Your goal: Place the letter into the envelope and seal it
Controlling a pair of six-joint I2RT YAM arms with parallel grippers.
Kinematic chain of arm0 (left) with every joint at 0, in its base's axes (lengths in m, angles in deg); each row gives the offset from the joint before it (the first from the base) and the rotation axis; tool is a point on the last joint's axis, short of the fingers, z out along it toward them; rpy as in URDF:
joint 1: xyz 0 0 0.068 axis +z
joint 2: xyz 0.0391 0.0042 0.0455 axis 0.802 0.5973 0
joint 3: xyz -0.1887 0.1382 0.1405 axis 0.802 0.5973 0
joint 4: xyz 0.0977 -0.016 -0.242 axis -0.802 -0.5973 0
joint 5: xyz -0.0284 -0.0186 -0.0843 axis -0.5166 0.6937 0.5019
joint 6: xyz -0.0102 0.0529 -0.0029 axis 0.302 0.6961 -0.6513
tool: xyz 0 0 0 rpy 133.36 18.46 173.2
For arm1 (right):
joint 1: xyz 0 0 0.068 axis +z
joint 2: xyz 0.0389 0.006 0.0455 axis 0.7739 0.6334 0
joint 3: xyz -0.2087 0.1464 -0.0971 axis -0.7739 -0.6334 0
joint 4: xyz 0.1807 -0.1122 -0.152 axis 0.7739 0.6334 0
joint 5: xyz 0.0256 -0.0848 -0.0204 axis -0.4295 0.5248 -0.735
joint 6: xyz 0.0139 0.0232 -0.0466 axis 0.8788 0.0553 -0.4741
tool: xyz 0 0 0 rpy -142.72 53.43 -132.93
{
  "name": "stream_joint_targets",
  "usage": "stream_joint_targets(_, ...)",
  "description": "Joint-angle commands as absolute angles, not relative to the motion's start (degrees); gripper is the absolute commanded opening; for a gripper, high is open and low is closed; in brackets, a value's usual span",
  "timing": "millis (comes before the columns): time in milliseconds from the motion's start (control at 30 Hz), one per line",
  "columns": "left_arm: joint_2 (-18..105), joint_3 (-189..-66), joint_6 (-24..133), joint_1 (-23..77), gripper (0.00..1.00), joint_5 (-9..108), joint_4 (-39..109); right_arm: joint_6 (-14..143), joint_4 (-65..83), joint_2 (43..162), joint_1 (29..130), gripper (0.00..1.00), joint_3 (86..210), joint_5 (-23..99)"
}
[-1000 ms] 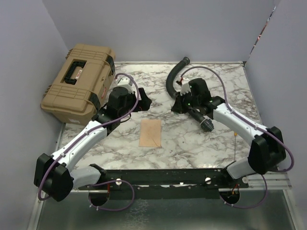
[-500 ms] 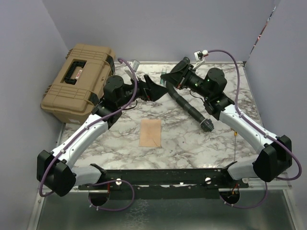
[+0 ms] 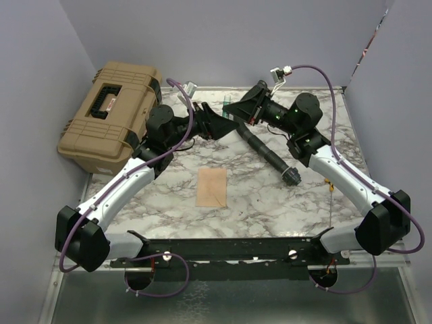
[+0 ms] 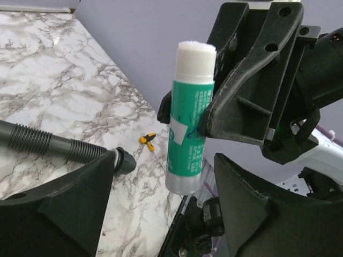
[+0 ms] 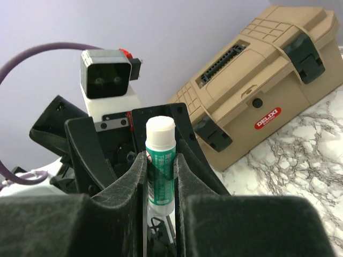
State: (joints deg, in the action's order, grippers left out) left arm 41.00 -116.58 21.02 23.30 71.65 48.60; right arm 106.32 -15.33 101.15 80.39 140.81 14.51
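One flat kraft-brown paper piece (image 3: 211,187) lies at the middle of the marble table; it looks like the envelope, lying closed. No separate letter shows. My right gripper (image 3: 233,110) is raised over the back of the table. It is shut on a green glue stick (image 5: 161,176) with a white cap (image 5: 161,130). The stick also shows in the left wrist view (image 4: 187,134) and as a teal spot from above (image 3: 227,104). My left gripper (image 4: 161,214) is open, tip to tip with the right one (image 5: 161,160). The stick's lower end is between its spread jaws, untouched.
A tan toolbox (image 3: 111,116) stands at the back left, on the table top. A black corrugated hose (image 3: 268,150) lies at the back right, also visible in the left wrist view (image 4: 48,143). A small yellow-handled screwdriver (image 3: 329,184) lies at the right.
Both arms have risen from the table and come together at the back centre. The right gripper now holds the glue stick up, and the left gripper has moved right to meet it.
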Motion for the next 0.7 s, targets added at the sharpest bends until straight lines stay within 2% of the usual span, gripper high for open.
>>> stream_joint_targets(0, 38.27, -115.72, 21.14, 24.58, 0.76, 75.79, 51.75, 99.75, -15.94, 100.49, 80.66, 0.07, 141.29, 7.53)
stream_joint_targets(67, 37.68, -115.37, 21.10, 25.19, 0.73, 77.05, 51.75, 97.79, -15.89, 100.71, 80.67, 0.06, 141.56, 4.87)
stream_joint_targets(267, 37.51, -115.07, 20.44, 26.17, 0.53, 78.64, 52.21, 95.08, -14.88, 100.58, 80.63, 0.06, 142.63, 0.26)
stream_joint_targets(433, 38.37, -114.60, 18.33, 26.16, 0.46, 81.78, 54.82, 97.81, -16.94, 100.57, 80.66, 0.06, 142.03, 0.11)
stream_joint_targets(667, 39.52, -114.03, 17.21, 26.17, 0.29, 86.29, 57.42, 102.41, -18.73, 100.46, 80.65, 0.06, 141.65, 1.00)
